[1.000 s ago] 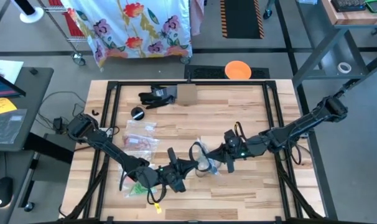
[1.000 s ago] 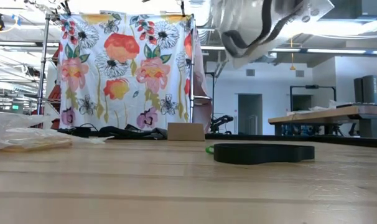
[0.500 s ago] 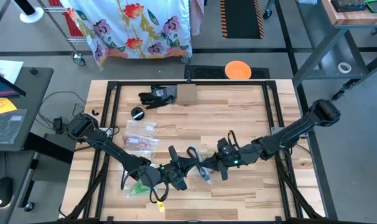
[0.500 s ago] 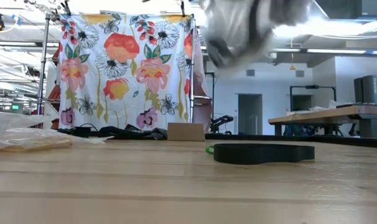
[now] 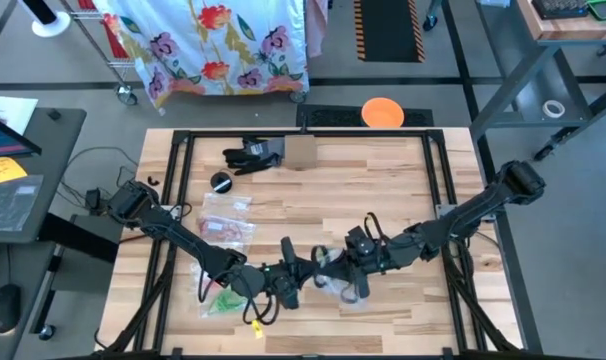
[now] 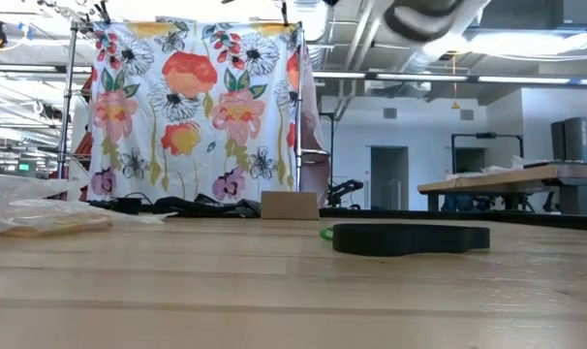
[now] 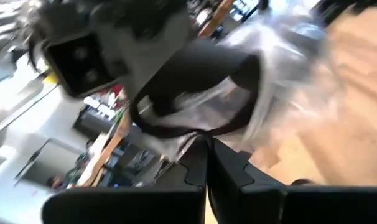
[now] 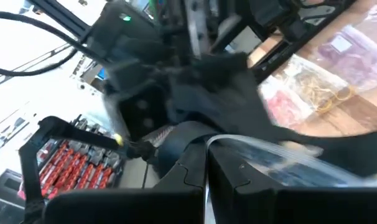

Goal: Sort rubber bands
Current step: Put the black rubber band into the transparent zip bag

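Currently both arms meet high over the front of the bench [image 5: 383, 190], left gripper [image 5: 305, 272] and right gripper [image 5: 335, 272] each with jaws closed on one clear plastic bag [image 5: 331, 283]. Sorted rubber bands [image 5: 226, 229] lie bagged on the left. Risk: opposing pulls tear or spill the bag.

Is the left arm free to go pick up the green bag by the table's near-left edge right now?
Probably not: the left gripper is shut on a clear bag that the right gripper also pinches. The green bag lies beside its forearm.
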Controlling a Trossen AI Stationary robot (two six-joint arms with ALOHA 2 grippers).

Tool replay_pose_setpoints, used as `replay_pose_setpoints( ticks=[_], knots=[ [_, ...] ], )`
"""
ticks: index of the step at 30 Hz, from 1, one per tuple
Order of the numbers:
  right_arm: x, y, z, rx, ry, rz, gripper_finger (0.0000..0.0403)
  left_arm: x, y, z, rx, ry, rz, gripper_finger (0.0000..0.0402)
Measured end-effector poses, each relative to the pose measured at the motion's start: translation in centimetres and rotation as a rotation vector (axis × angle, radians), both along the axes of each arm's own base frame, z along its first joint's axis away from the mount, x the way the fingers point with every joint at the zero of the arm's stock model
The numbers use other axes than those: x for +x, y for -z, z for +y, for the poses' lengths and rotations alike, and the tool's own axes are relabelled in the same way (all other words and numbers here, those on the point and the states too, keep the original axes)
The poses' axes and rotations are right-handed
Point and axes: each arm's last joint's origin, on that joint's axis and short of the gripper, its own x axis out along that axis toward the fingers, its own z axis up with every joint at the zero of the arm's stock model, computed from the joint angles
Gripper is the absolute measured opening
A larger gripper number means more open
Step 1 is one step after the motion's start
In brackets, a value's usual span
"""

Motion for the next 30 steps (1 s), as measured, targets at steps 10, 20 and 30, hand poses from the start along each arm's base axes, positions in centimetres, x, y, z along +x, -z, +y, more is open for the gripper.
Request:
replay_pose_setpoints(
  ticks=[10,20,30],
  knots=[
    [0.0,0.2,-0.2,-0.016,0.029,0.027,0.0,0.3,0.5,0.1,-0.024,0.137,0.052,0.0],
    [0.1,0.2,-0.4,-0.023,0.059,0.025,0.0,1.4,0.2,0.8,-0.179,0.205,0.249,0.0],
    [0.4,1.6,0.2,0.009,0.048,0.1,0.0,1.5,-0.4,0.8,-0.354,0.3,0.4,0.0]
  ],
)
